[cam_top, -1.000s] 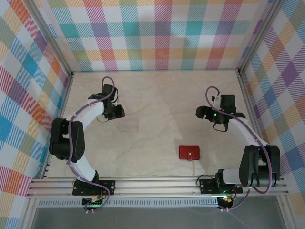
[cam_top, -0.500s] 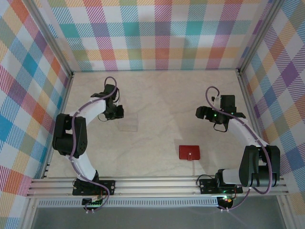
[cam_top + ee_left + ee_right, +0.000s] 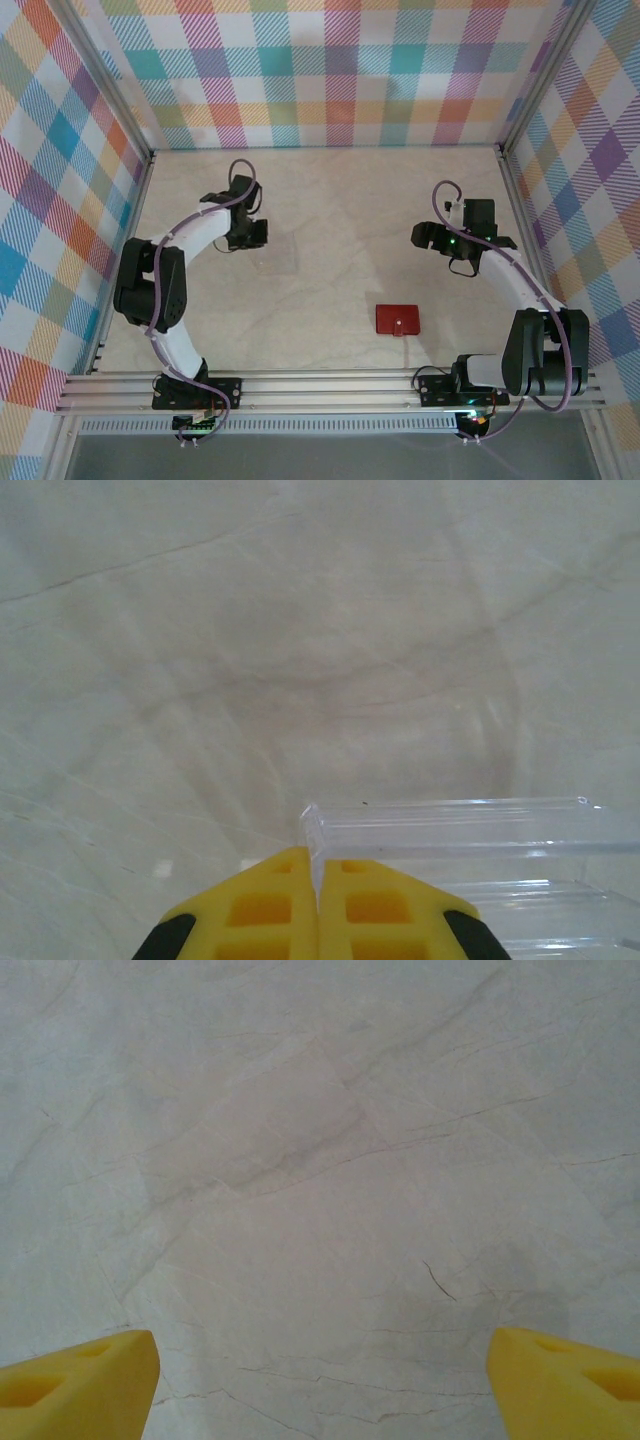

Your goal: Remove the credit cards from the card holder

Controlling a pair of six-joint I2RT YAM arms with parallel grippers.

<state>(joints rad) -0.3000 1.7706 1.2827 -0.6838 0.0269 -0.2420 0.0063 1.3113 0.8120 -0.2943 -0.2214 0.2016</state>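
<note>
The flat red rectangular card holder [image 3: 397, 320] lies closed on the pale, marble-veined counter [image 3: 330, 200] near the right arm's base, while the left tool [image 3: 318, 858] pinches a thin-walled clear plastic piece [image 3: 450, 815] and the right tool [image 3: 322, 1345] gapes wide.

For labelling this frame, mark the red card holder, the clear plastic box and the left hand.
red card holder [image 3: 397, 320]: top view, middle of its red cover.
clear plastic box [image 3: 450, 813]: left wrist view, its top rim.
left hand [image 3: 318, 870]: left wrist view, between its yellow fingertips, shut on the box's wall.
</note>
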